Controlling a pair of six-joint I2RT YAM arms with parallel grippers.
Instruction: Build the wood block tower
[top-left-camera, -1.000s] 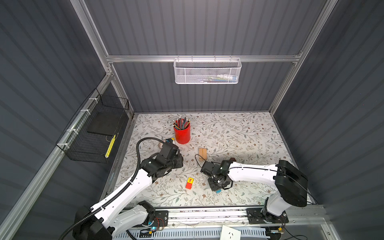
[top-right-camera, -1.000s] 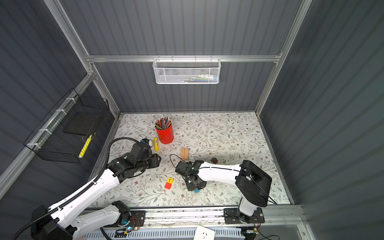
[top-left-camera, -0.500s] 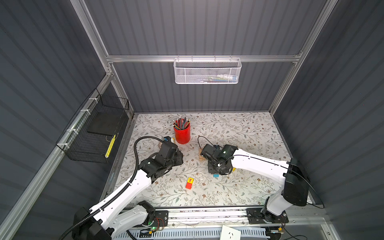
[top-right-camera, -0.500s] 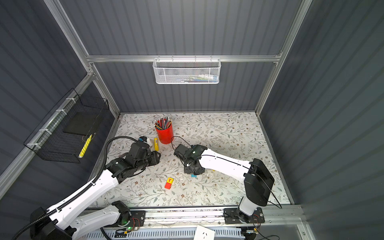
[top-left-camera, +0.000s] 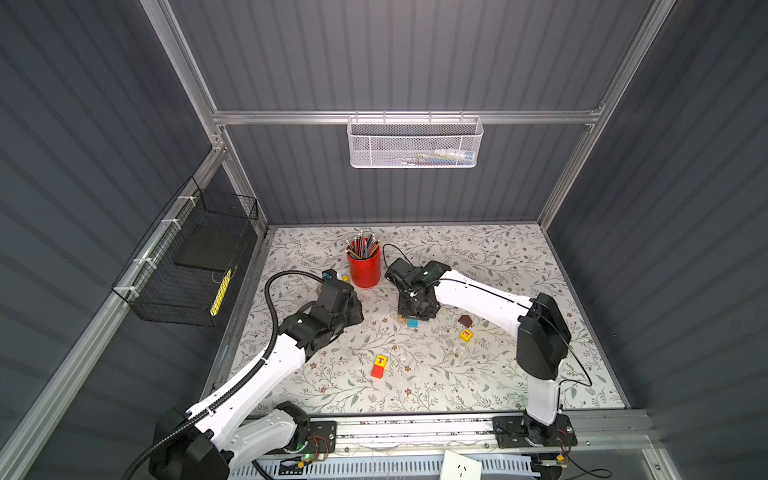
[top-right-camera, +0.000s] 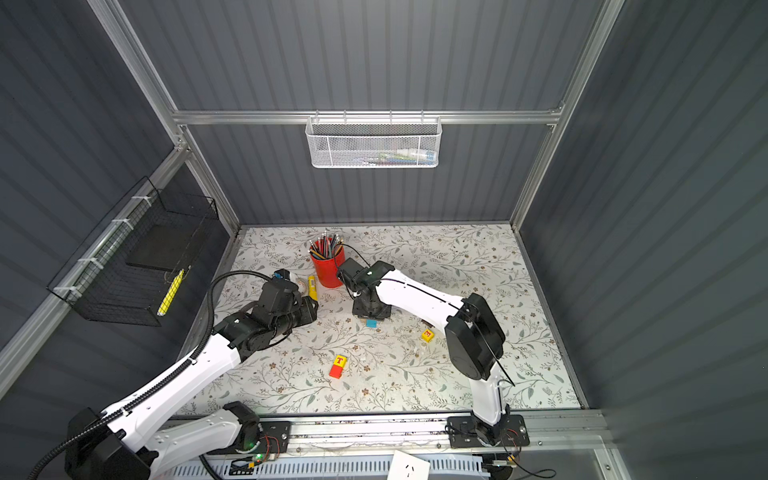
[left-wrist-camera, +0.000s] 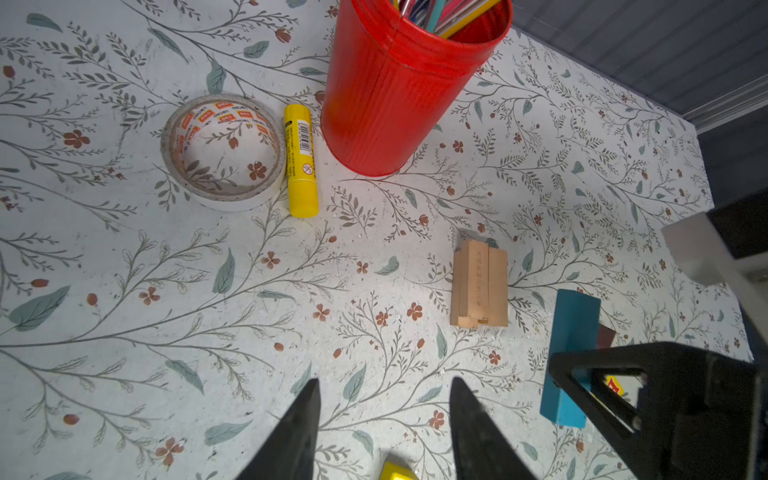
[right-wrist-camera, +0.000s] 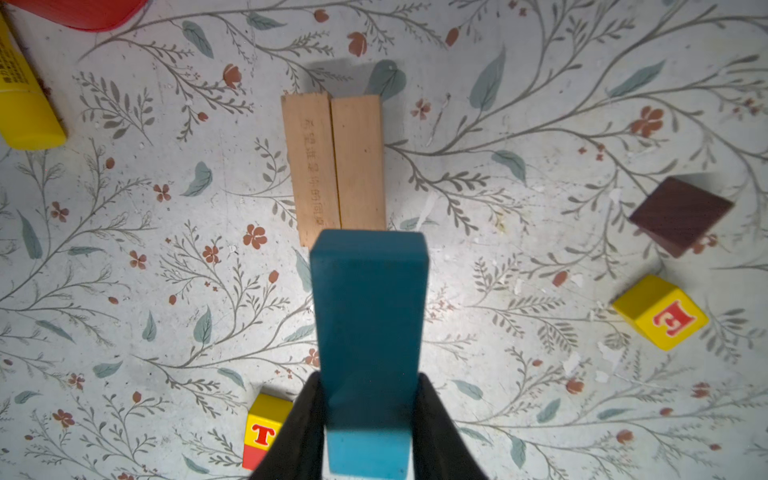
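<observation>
Clamping one end of the blue plank (right-wrist-camera: 369, 299), the right gripper (right-wrist-camera: 369, 380) hangs over the middle of the flowered mat (top-left-camera: 478, 374), its fingers pressed to the plank's two long sides. The plank's free end sits just beside the tan planks (right-wrist-camera: 336, 162), which lie stacked with two side by side on top; whether it touches them cannot be told. To the right lie the dark brown roof-shaped piece (right-wrist-camera: 679, 214) and, nearer, a yellow cube lettered E (right-wrist-camera: 660, 313). Nearer and to the left, a yellow cube lettered T (top-left-camera: 380, 360) touches the red cube (top-left-camera: 377, 371). On the left, the left gripper (left-wrist-camera: 384, 386) hovers with its jaws apart and nothing between them. Beyond it stand the red pencil cup (left-wrist-camera: 395, 91), the yellow glue stick (left-wrist-camera: 301, 162) and a tape roll (left-wrist-camera: 224, 151).
</observation>
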